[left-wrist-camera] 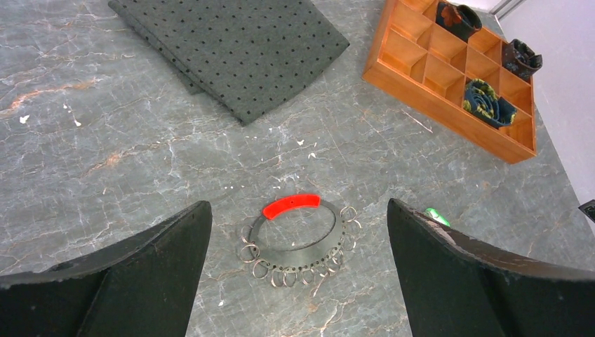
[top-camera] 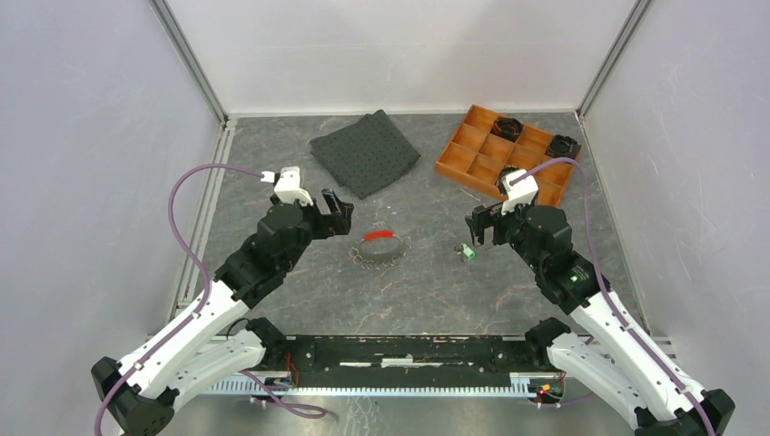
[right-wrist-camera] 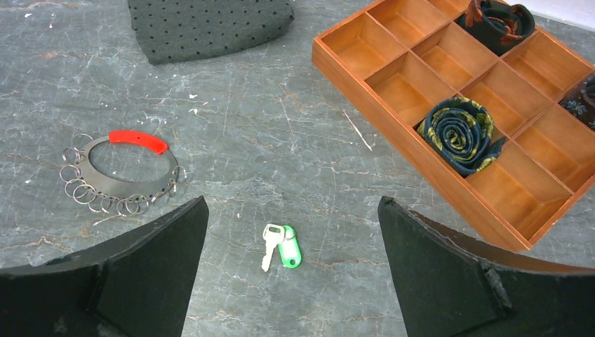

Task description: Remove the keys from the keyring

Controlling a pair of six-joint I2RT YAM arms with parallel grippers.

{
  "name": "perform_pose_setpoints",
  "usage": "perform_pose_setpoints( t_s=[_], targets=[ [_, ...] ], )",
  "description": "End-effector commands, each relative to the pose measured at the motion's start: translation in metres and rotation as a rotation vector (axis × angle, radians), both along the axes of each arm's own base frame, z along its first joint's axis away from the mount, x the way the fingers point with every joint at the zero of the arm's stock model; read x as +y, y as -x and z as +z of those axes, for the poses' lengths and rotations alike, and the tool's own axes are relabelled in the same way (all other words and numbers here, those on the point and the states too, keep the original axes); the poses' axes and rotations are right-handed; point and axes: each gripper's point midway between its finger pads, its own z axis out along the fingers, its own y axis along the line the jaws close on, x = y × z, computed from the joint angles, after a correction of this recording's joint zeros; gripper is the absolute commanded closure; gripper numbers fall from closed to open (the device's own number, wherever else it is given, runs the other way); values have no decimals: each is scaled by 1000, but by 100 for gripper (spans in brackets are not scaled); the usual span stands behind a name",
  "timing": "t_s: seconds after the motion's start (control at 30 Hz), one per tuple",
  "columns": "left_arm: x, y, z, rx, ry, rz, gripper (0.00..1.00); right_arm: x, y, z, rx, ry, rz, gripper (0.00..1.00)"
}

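Both pincers stand released and empty; the left gripper (top-camera: 341, 214) hovers beside the keyring (top-camera: 379, 250); the right gripper (top-camera: 478, 227) is near the green key (right-wrist-camera: 281, 247), already lying free, apart from the ring; no key on the loop looks left to remove.

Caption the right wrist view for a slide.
Open right end effector frames a green-tagged key; keyring left, tray right.

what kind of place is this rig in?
Probably a lab test cell: white panel walls on aluminium framing, a marble-look table, staged props like the keyring and wooden tray.
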Motion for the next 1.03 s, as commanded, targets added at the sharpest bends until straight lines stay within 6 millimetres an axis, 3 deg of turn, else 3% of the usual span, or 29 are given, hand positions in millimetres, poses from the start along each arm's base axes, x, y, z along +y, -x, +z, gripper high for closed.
perform_pose_setpoints(
  t_s=[0.0, 1.0],
  targets=[
    [5, -2, 6, -28, -23, 7, 0, 3, -4, 21, -63, -37, 9, 2],
    [5, -1, 4, -26, -35, 0, 0, 2, -3, 23, -72, -40, 7, 2]
  ],
)
